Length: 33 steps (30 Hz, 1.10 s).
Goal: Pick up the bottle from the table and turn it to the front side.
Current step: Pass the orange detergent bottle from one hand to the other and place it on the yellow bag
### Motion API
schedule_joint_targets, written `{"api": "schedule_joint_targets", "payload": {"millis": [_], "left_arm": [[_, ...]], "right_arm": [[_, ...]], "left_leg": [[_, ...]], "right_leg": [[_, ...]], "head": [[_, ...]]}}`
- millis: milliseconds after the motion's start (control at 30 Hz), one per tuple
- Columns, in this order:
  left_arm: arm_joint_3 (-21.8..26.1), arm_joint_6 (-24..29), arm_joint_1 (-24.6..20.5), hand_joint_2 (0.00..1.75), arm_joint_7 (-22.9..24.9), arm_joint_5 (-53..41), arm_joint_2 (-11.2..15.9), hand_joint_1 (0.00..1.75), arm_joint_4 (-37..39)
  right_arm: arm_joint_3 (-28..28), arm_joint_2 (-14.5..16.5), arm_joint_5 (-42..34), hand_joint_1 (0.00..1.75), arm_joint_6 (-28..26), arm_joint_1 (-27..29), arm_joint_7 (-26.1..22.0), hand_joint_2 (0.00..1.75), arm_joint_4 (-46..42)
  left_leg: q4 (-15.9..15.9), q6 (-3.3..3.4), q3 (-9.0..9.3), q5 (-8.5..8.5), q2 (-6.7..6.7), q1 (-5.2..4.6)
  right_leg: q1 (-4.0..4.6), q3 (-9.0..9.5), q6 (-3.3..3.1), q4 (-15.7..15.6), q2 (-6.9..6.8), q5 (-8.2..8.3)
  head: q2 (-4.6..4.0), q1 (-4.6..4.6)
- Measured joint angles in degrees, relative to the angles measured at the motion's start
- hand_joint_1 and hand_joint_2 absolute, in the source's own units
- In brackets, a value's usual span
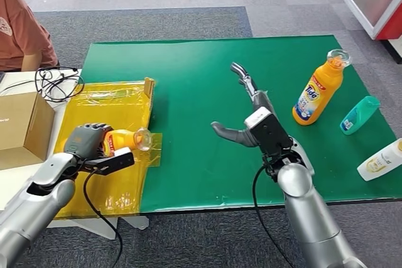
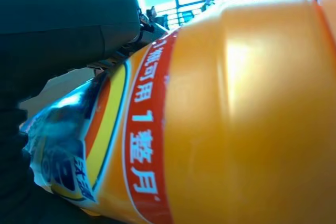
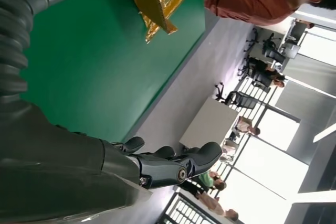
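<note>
Gripped on its side in the left hand (image 1: pixel 86 142) over the yellow tray (image 1: pixel 119 101), the orange bottle (image 1: pixel 122 139) should be rolled until its label faces forward, grip kept firm, while the right hand (image 1: pixel 246 111) hovers spread and empty above the green mat (image 1: pixel 199 80).

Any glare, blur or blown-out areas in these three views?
Head view: sharp and evenly lit, with sheen on the yellow tray. Left wrist view: the orange bottle sits too close, soft, with a glare streak. Right wrist view: the windows are blown out behind the open right robot hand.
</note>
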Motion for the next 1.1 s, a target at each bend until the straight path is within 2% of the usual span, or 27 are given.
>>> {"api": "schedule_joint_targets", "payload": {"millis": [167,200,300,333,1100], "left_arm": [[1.7,1.5,0.0,1.75,0.2,-1.9,-1.1,1.75,3.5],[1.9,1.8,0.0,1.75,0.3,-2.3,-1.2,1.47,4.0],[2.2,2.4,0.0,1.75,0.3,-3.2,-1.6,0.16,5.2],[2.3,2.5,0.0,1.75,0.3,-3.5,-1.7,0.00,5.5],[3.7,4.1,0.3,1.75,-1.3,-4.7,-3.5,0.00,7.5]], "right_arm": [[0.6,0.0,-0.3,0.00,0.3,0.1,-0.1,1.75,-1.2],[0.7,0.0,-0.4,0.00,0.4,0.1,-0.1,1.75,-1.4],[1.0,0.0,-0.4,0.00,0.4,0.2,-0.2,1.75,-1.7],[1.1,0.0,-0.4,0.00,0.4,0.2,-0.2,1.75,-1.8],[1.6,0.0,-0.5,0.00,0.5,0.2,-0.4,1.75,-2.1]], "left_leg": [[0.0,-0.01,0.00,0.01,0.00,0.00],[0.0,-0.01,0.00,0.01,0.00,0.00],[0.0,-0.01,0.00,0.01,0.00,0.00],[0.0,-0.01,0.00,0.01,0.00,0.00],[0.0,-0.01,-0.01,0.01,0.00,0.00]], "right_leg": [[0.00,0.00,-0.01,0.0,0.00,0.02],[0.00,0.00,-0.02,0.0,0.00,0.02],[0.00,0.00,-0.02,0.0,0.00,0.02],[0.00,-0.01,-0.02,0.0,0.00,0.02],[0.00,-0.01,-0.02,0.0,0.00,0.02]], "head": [[0.00,0.01],[0.00,0.01],[0.00,0.00],[0.00,0.00],[0.00,0.00]]}}
